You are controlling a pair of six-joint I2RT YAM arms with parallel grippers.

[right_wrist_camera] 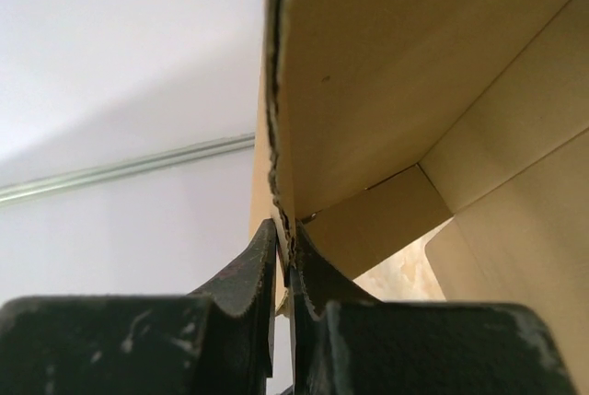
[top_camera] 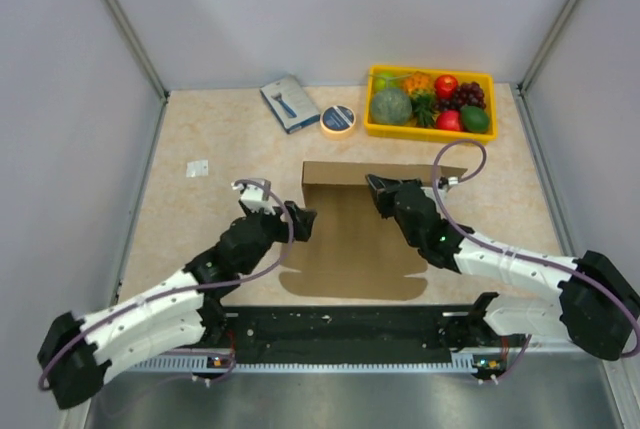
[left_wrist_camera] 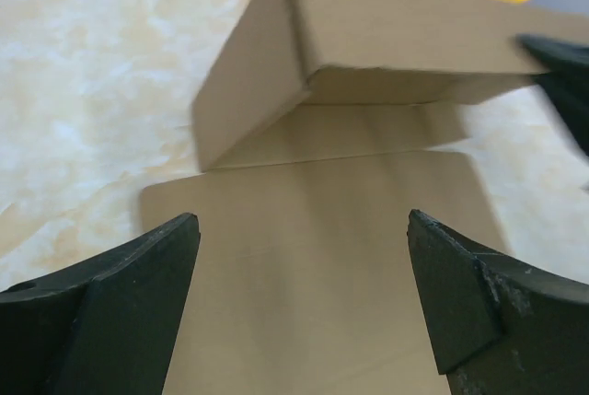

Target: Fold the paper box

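Mid-table, between arms: box (top_camera: 350, 249), flat, far flap upright, crease running left to right. At its left edge, left gripper (top_camera: 303, 221) spread wide, empty. On the upright flap, right gripper (right_wrist_camera: 285, 252) clamped. Underneath, beige mottled table (top_camera: 200, 129); beyond, grey walls (top_camera: 330, 9).

Plain unprinted brown across the paper box (top_camera: 350, 249); mottled beige over the table (top_camera: 200, 139); yellow for the fruit tray (top_camera: 425, 133); blue-grey on the packet (top_camera: 289, 102); black on the left gripper (top_camera: 303, 223) and right gripper (top_camera: 374, 184)

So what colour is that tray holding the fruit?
The tray is bright yellow, clearest from the top camera.
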